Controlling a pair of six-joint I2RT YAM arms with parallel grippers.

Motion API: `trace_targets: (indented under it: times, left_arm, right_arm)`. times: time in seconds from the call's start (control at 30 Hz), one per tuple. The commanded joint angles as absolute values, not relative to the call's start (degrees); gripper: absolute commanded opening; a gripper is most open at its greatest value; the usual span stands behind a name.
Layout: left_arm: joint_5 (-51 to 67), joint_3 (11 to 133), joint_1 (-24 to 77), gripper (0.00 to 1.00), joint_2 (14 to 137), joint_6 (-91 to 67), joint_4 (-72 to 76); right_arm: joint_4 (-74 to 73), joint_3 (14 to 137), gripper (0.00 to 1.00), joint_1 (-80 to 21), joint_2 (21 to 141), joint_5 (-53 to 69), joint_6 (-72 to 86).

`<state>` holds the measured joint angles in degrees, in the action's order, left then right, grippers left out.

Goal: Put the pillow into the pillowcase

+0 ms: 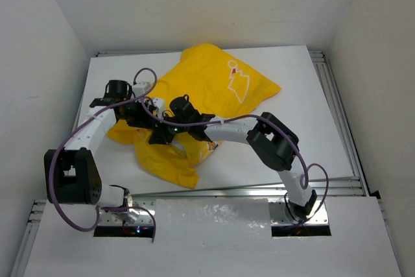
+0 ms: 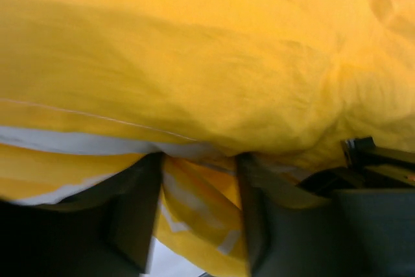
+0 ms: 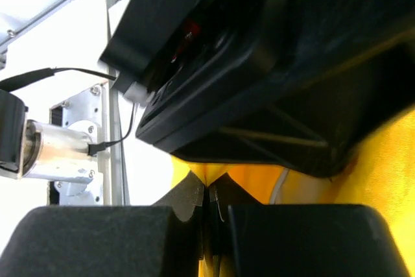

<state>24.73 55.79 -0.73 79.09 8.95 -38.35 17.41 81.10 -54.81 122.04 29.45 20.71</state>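
Observation:
The yellow pillowcase (image 1: 214, 85) lies bulging and wrinkled across the middle of the white table (image 1: 298, 76). The pillow is hidden. Both grippers meet at the case's left near part. My left gripper (image 1: 154, 131) has its jaws apart, and a fold of yellow fabric (image 2: 194, 63) with pale stripes hangs loosely between the dark fingers (image 2: 136, 212). My right gripper (image 3: 209, 192) is shut, its tips pinching a small peak of the yellow pillowcase (image 3: 382, 160) right under the left gripper's black body (image 3: 272, 63).
Aluminium rails run along the table's right side (image 1: 337, 121) and its near edge (image 1: 246, 191). White walls close in the table on three sides. A purple cable (image 1: 68, 218) loops beside the left arm's base.

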Motion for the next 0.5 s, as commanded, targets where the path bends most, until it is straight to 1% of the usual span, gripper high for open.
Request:
trace_targets:
  times: [0.0, 0.03, 0.07, 0.13, 0.17, 0.2, 0.23, 0.27, 0.3, 0.33, 0.43, 0.47]
  left_arm:
    - [28.48, 56.16, 1.32, 0.4, 78.49, 12.38, -39.63]
    - [28.3, 56.08, 1.32, 0.32, 78.57, 13.18, -41.47]
    - [27.87, 56.51, 1.32, 0.19, 79.01, 15.01, -42.53]
    - [27.77, 57.65, 1.32, 0.09, 79.8, 16.68, -47.08]
    - [28.03, 59.48, 1.32, 0.0, 80.59, 17.74, -48.41]
    - [27.6, 60.63, 1.06, 0.0, 80.86, 18.36, -49.99]
    - [27.34, 61.78, 0.71, 0.0, 80.86, 19.59, -52.27]
    - [26.9, 63.7, 0.36, 0.0, 80.16, 20.03, -52.99]
    - [26.29, 64.33, 0.0, 0.0, 79.55, 20.21, -53.35]
    - [25.58, 64.77, -1.83, 0.0, 78.76, 20.82, -53.61]
    - [21.01, 64.6, -2.11, 0.0, 75.07, 22.67, -52.74]
    - [19.61, 63.73, -2.11, 0.0, 73.41, 23.2, -52.65]
  right_arm:
    - [21.18, 83.93, 0.0, -55.55, 120.32, 28.83, 19.25]
    - [21.09, 84.28, 0.0, -55.46, 120.58, 28.48, 19.25]
    - [20.92, 85.16, 0.0, -55.28, 120.85, 28.48, 19.6]
    - [21.27, 85.69, 0.0, -54.76, 121.2, 28.39, 20.91]
    - [22.49, 85.78, 0.0, -53.8, 121.46, 28.82, 23.09]
    - [23.02, 85.69, 0.01, -53.18, 121.55, 29.35, 24.16]
    - [23.29, 85.61, 0.09, -52.65, 121.38, 29.96, 24.78]
    - [23.2, 84.82, 0.22, -51.69, 120.51, 31.01, 25.05]
    - [23.12, 83.94, 0.38, -51.42, 119.54, 31.81, 24.35]
    - [22.85, 82.89, 0.63, -51.24, 118.23, 32.43, 23.39]
    - [21.97, 75.96, 0.75, -51.24, 110.06, 32.25, 18.82]
    - [21.8, 72.37, 0.77, -51.15, 107.78, 32.34, 17.24]
